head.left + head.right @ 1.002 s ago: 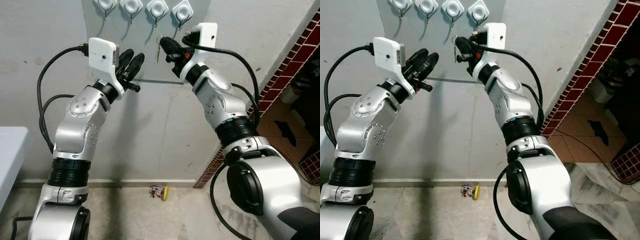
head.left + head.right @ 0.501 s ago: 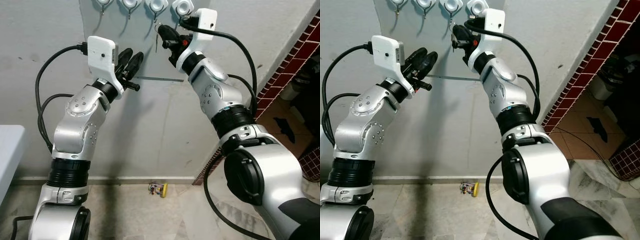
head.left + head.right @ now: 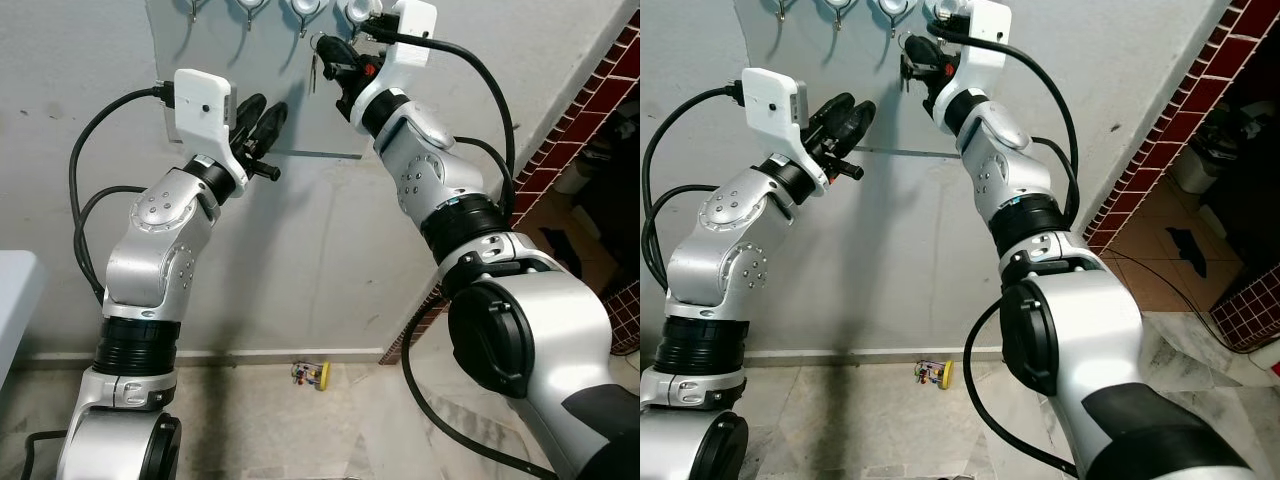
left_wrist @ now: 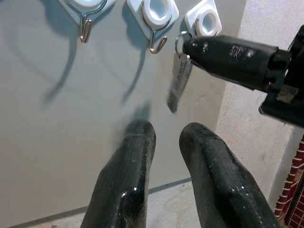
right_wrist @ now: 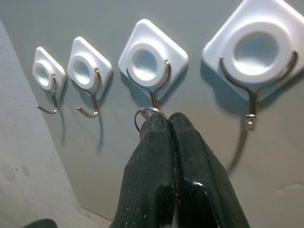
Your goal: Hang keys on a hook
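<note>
A row of white square hooks (image 5: 153, 80) is stuck to a grey panel (image 3: 200, 60) on the wall. My right gripper (image 5: 170, 121) is raised to the panel and shut on the key ring (image 5: 145, 116). The ring sits just below the tip of the second hook from the right. A silver key (image 4: 178, 85) dangles from the ring, also seen as the key (image 3: 314, 72) in the left eye view. My left gripper (image 3: 268, 108) hovers lower and to the left of the keys, open, its fingers (image 4: 128, 180) holding nothing.
A dark red brick-tiled wall edge (image 3: 590, 110) runs down the right side. A small colourful object (image 3: 312, 375) lies on the floor at the wall's foot. A white table corner (image 3: 15, 300) shows at the far left.
My right gripper has risen with the keys and closed in on the hooks. The left arm has held still.
</note>
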### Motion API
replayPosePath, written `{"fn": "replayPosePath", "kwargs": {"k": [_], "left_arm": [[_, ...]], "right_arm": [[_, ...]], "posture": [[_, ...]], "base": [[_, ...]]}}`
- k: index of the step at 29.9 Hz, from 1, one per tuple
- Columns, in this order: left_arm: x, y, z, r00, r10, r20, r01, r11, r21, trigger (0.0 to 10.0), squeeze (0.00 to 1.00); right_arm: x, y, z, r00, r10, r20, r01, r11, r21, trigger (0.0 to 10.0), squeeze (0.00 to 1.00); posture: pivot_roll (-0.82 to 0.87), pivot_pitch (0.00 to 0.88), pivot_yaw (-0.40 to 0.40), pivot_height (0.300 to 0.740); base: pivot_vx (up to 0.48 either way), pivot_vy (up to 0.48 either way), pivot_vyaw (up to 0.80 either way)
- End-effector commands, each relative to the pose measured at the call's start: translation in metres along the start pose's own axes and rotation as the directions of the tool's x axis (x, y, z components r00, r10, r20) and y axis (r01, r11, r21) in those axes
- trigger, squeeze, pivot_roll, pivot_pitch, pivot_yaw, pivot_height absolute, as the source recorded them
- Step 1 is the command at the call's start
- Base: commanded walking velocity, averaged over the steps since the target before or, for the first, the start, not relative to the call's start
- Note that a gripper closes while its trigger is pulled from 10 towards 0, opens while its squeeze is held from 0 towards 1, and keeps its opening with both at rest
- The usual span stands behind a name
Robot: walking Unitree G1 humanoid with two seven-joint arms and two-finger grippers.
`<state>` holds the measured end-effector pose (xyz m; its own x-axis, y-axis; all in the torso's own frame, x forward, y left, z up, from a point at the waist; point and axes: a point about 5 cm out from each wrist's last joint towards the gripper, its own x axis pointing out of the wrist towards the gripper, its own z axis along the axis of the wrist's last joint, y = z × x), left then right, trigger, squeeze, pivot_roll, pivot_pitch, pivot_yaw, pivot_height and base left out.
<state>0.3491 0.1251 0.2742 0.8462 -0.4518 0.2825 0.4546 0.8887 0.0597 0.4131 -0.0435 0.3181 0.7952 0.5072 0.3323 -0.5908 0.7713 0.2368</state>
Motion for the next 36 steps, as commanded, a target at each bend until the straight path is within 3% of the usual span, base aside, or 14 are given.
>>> {"fn": "replayPosePath", "kwargs": {"k": [1, 36], "left_arm": [[0.0006, -0.0050, 0.0055, 1.000, -0.016, 0.019, 0.016, 1.000, 0.003, 10.0, 0.00], [-0.0009, -0.0028, 0.0088, 1.000, 0.010, 0.024, -0.010, 1.000, 0.005, 10.0, 0.00]], "right_arm": [[0.0038, 0.0038, 0.0087, 1.000, 0.002, 0.024, -0.002, 1.000, -0.003, 10.0, 0.00], [0.0114, 0.0134, 0.0136, 1.000, -0.030, 0.006, 0.030, 0.999, 0.022, 10.0, 0.00]], "posture": [[0.01, 0.102, -0.150, 0.740], [0.02, 0.108, -0.166, 0.740]], "base": [[0.000, 0.000, 0.00], [0.000, 0.000, 0.00]]}}
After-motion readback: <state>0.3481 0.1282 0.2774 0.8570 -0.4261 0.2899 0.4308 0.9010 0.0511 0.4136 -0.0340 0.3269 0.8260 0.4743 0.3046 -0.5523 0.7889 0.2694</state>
